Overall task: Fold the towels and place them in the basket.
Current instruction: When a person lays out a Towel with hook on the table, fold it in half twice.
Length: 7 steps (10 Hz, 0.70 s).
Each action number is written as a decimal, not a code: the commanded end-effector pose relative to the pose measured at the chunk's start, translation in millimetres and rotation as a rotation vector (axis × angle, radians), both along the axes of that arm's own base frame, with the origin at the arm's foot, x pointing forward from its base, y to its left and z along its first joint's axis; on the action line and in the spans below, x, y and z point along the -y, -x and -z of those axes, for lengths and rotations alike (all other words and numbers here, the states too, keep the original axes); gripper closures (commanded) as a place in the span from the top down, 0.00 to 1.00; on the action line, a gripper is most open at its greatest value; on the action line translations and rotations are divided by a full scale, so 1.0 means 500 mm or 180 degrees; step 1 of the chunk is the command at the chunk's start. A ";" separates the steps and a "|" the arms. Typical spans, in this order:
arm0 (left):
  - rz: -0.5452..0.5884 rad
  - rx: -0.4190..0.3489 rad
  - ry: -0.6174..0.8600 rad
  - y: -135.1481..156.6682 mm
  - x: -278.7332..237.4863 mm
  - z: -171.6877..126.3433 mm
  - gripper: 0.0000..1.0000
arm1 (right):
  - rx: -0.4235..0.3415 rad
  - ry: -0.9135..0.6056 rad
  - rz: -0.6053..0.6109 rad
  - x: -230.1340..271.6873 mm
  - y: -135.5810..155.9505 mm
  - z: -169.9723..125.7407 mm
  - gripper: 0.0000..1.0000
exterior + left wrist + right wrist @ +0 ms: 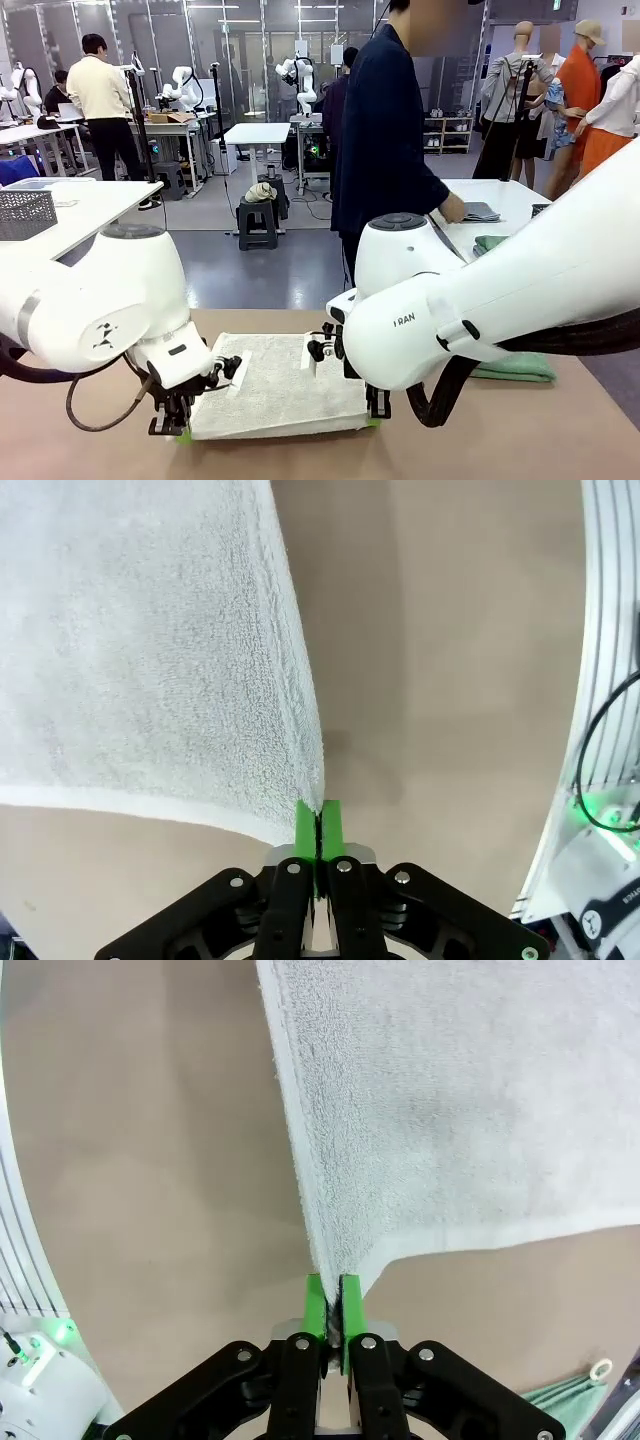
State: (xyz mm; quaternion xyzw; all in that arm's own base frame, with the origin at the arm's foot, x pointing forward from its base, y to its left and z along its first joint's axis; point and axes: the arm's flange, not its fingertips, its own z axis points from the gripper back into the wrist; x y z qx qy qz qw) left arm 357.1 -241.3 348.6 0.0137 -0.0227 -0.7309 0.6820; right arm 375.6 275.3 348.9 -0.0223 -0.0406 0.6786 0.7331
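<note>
The cream-white towel [280, 395] lies spread flat on the near part of the brown table [520, 440], between the two arms, with its long near edge facing the robot. The left gripper [319, 815] is clamped on the near left corner, its green pads pressed together with only the thin terry hem between them. The right gripper [333, 1290] pinches the near right corner in the same way. In both wrist views the cloth rises slightly from the table into the pads, so the corners are just lifted while the rest rests on the surface. Holding both near corners at once looks like the start of a fold. With the edge kept taut between the two grips, it could be carried over toward the far edge without bunching, and the weight of the flat part would anchor the towel. The green towel [515, 368] sits on the right of the table, mostly behind the right arm. It appears already folded and lies apart from the white one, out of the way of the fold. On a white table farther off, a person's hand [455, 210] rests on a grey cloth [482, 211].
</note>
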 end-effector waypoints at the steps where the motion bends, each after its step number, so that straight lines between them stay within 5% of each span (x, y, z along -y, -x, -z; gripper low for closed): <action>1: -0.0058 0.0033 -0.0036 -0.015 -0.007 -0.025 0.02 | 0.0003 0.0056 -0.0054 0.015 -0.016 -0.009 0.07; 7: -0.0166 0.0206 -0.0084 -0.188 0.023 -0.105 0.02 | 0.0005 0.0052 -0.0140 0.010 -0.165 -0.039 0.07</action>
